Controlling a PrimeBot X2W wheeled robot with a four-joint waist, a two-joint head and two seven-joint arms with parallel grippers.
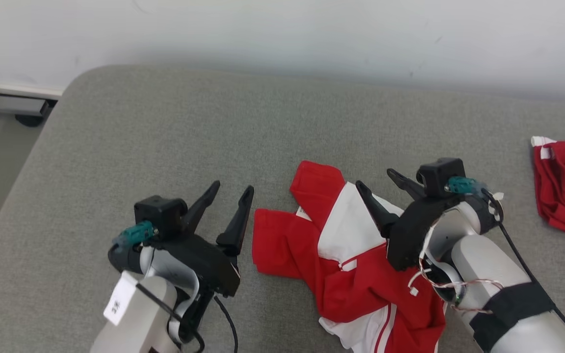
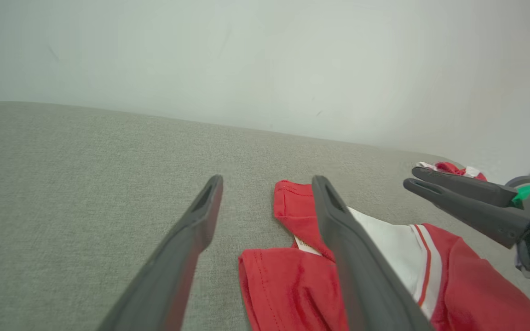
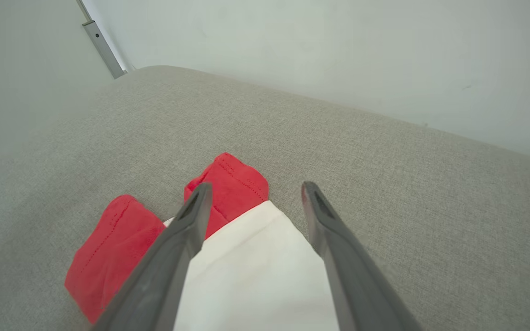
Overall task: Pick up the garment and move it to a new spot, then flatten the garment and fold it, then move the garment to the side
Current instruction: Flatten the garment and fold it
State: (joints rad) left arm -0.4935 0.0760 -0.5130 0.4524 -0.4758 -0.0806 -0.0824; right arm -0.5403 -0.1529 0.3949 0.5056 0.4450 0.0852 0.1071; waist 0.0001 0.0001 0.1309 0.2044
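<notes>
A crumpled red and white garment (image 1: 346, 264) lies on the grey padded table (image 1: 165, 137), in the near middle. Its red sleeves (image 2: 292, 280) and white panel (image 3: 256, 280) show in both wrist views. My left gripper (image 1: 233, 189) hovers just left of the garment, open, with nothing between its fingers (image 2: 267, 184). My right gripper (image 1: 378, 177) hangs over the garment's white part, also open and empty (image 3: 256, 186). In the left wrist view the right gripper (image 2: 412, 177) comes in from the right edge.
A second red and white piece of clothing (image 1: 564, 186) lies bunched at the table's right edge. A white wall (image 1: 282, 34) runs along the far side. A metal rail (image 1: 12, 100) sits on the floor beyond the table's far left corner.
</notes>
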